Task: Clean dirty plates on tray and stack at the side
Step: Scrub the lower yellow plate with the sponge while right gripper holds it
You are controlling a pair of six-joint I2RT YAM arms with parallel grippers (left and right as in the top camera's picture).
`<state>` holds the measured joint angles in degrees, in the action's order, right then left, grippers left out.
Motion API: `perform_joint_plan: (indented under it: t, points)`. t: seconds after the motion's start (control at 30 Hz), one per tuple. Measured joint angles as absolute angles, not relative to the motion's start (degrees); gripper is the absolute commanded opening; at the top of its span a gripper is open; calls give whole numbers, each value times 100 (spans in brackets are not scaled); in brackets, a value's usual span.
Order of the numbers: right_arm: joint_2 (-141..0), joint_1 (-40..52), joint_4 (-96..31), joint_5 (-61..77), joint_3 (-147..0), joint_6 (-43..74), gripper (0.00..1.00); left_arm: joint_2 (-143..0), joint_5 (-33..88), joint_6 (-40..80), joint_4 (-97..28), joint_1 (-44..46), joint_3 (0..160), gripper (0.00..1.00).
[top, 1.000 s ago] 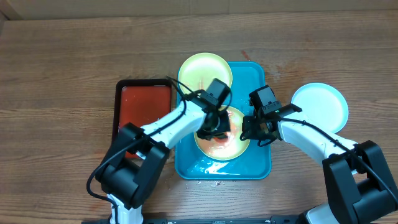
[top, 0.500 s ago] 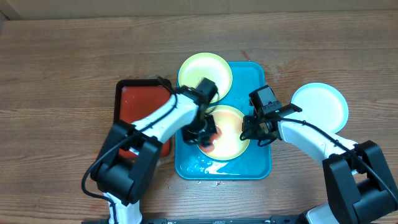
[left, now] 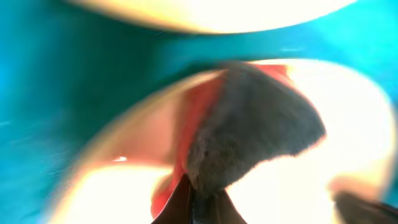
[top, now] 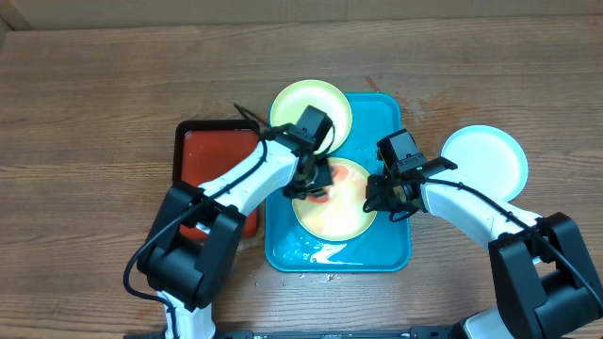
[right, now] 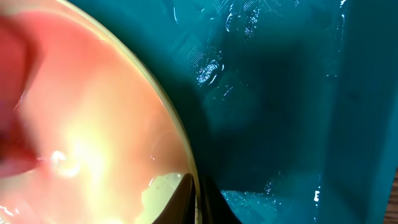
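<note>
The turquoise tray (top: 391, 250) holds a yellow-green plate (top: 344, 217) smeared with red. My left gripper (top: 316, 181) is shut on a grey cloth (left: 255, 130) and presses it on this plate's upper left part, over red smear. In the left wrist view the jaws (left: 199, 202) pinch the cloth over the plate (left: 323, 186). My right gripper (top: 380, 201) is shut on the plate's right rim; the right wrist view shows its jaws (right: 198, 199) astride the rim of the plate (right: 93, 124). A second plate (top: 311, 105) lies at the tray's far left corner. A third, whitish plate (top: 485, 160) lies on the table to the right.
A black-rimmed tray with a red-orange inside (top: 219, 155) sits left of the turquoise tray, under my left arm. Water drops lie on the turquoise tray's floor (right: 280, 93) and near its front edge. Wooden table all around.
My left gripper has slid the cloth across the smeared plate, first toward its lower left, then up to its upper left. The right gripper has held still on the rim.
</note>
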<state>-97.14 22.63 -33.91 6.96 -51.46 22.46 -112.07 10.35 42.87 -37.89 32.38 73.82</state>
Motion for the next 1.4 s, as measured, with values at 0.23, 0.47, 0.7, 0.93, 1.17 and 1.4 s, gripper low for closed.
perform_joint_plan:
  t: [0.23,0.47,0.7,0.93,1.17,1.4]
  points:
    - [-9714,2265,-3391,698,-5146,2246,4,-11244,1321,4292,-3155,3922,7380,4]
    - [-9714,2263,-3389,698,-5146,2248,4,-11257,1761,4324,-3229,3970,7380,4]
    - [-9714,2263,-3389,701,-5146,2248,4,-11260,1914,4407,-3288,3979,7349,4]
    - [-9714,2263,-3391,701,-5148,2248,4,-11257,2152,4831,-2471,4001,6818,4]
    - [-9714,2263,-3391,698,-5148,2248,4,-11251,2349,4943,-2910,3924,6827,4]
    - [-9714,2276,-3387,725,-5146,2246,4,-11246,1739,4941,-4735,3769,7275,4]
